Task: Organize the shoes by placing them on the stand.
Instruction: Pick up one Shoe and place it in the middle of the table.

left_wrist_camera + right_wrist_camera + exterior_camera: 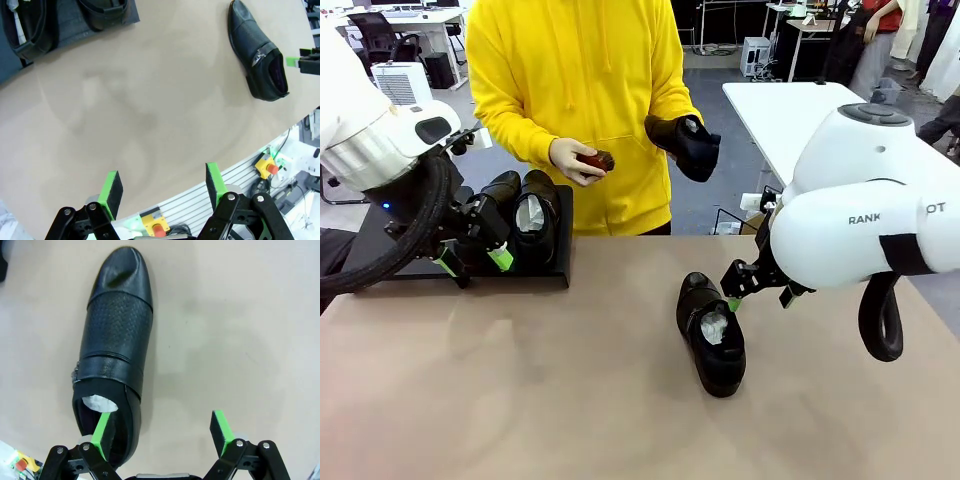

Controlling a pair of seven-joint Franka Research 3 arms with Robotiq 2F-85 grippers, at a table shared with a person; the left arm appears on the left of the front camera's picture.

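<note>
Two glossy black shoes [533, 212] stand side by side on the low black stand [552, 272] at the left; they also show as shoes [30, 30] in the left wrist view. My left gripper [472, 262] hangs open just in front of them, and its fingers [112, 187] hold nothing. A third shoe [712, 332] stuffed with white paper lies mid-table. My right gripper [161, 429] is open at that shoe's [112, 340] heel, one finger over the opening, the other outside its side wall. The person holds a fourth shoe [685, 145].
The person in a yellow hoodie stands at the far edge, holding a small dark-red brush [595, 160] in the other hand. Bare beige tabletop [520, 390] lies between the stand and the loose shoe [257, 52]. A white table [790, 110] stands behind on the right.
</note>
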